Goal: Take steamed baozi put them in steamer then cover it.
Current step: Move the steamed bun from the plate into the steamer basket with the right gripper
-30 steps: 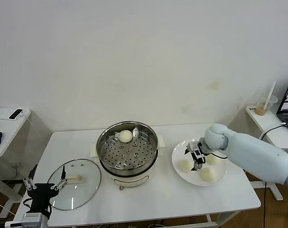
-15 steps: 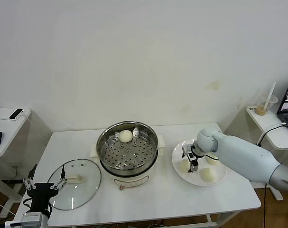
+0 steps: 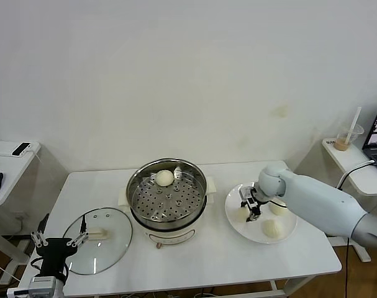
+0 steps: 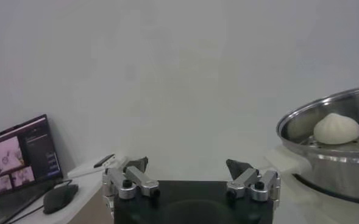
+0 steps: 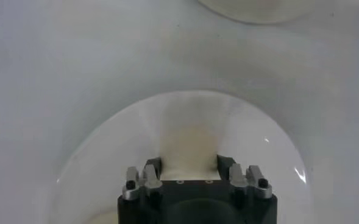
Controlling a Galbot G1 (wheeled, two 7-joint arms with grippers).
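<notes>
Baozi [image 5: 188,149] on the white plate [image 3: 287,234], right of the steamer [image 3: 168,192], sits between our right hand's [image 3: 250,208] fingers, which grasp it; the steamer lies to its left. Our left hand [image 4: 190,182], released, idles near the cover [image 3: 96,239].

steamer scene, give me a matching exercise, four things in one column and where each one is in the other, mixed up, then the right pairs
Things
1. glass lid
2. lone baozi
3. right gripper
4. left gripper

Places
A. inside the steamer, at the far side
B. flat on the table, to the robot's left of the steamer
C. raised by the table's near left corner, open, holding nothing
D. over the white plate, closed around a bun

Pairs: 1-B, 2-A, 3-D, 4-C
</notes>
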